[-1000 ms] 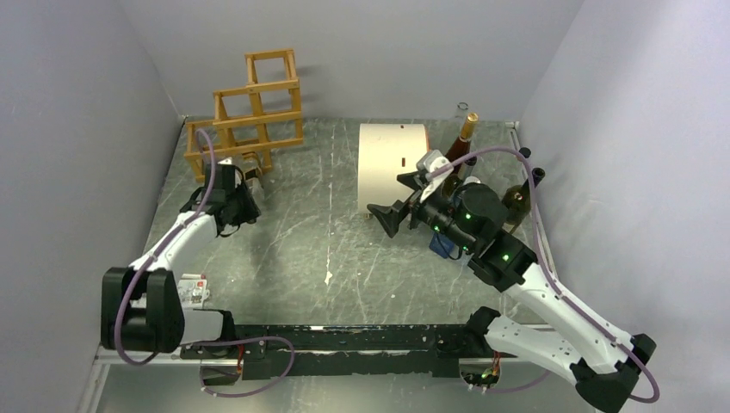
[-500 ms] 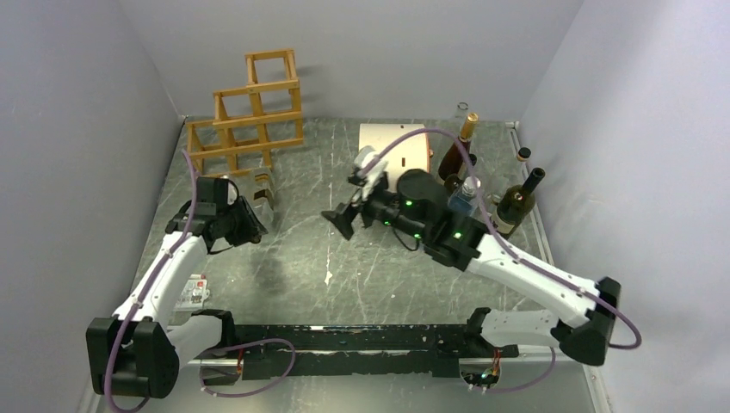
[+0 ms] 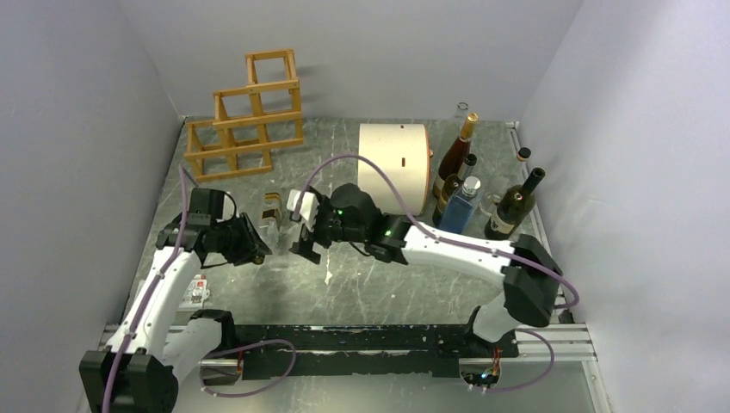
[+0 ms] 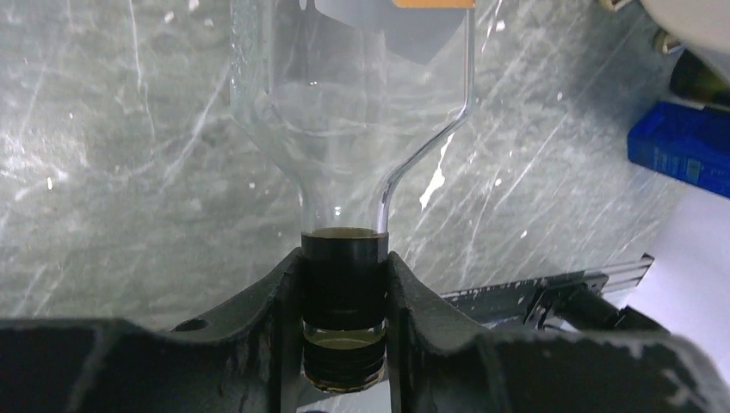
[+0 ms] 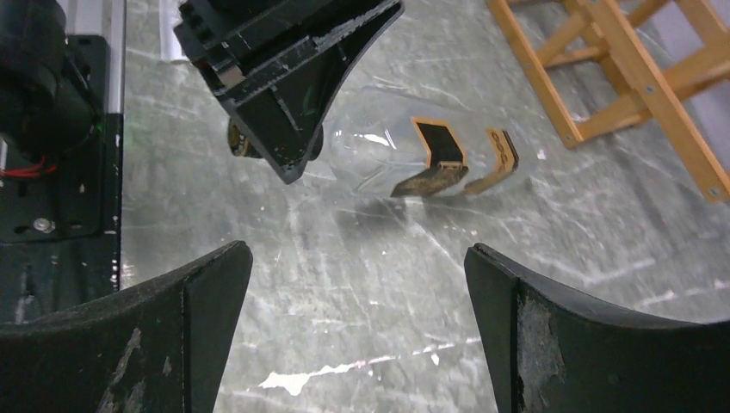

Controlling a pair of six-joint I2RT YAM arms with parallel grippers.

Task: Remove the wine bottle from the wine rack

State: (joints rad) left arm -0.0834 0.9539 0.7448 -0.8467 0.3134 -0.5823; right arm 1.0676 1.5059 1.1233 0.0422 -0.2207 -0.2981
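The wine bottle [image 3: 274,215] is held clear of the wine rack [image 3: 245,120], over the grey marbled table [image 3: 284,292] in front of the rack and well apart from it. It is made of clear glass and carries a brown-edged label [image 5: 437,144]. The left gripper [image 3: 256,247] is clamped tight on its dark-capped neck. In the left wrist view the neck is seen pinched between the two black fingers [image 4: 258,331], with the glass shoulder widening out beyond them. Whether the body of the bottle touches the table cannot be told.

The right gripper [image 3: 303,232] is spread wide and nothing is held in it. It is placed just beside the bottle, on the side away from the left arm. In the right wrist view the bottle and the left gripper's fingers are seen ahead of the open jaws, with the wooden bars of the rack in the upper right corner.

A cream drum [image 3: 393,165] stands at the back of the table, to the right of the rack. Several bottles are grouped to its right, among them a blue bottle [image 3: 463,205] and a dark bottle [image 3: 515,202].
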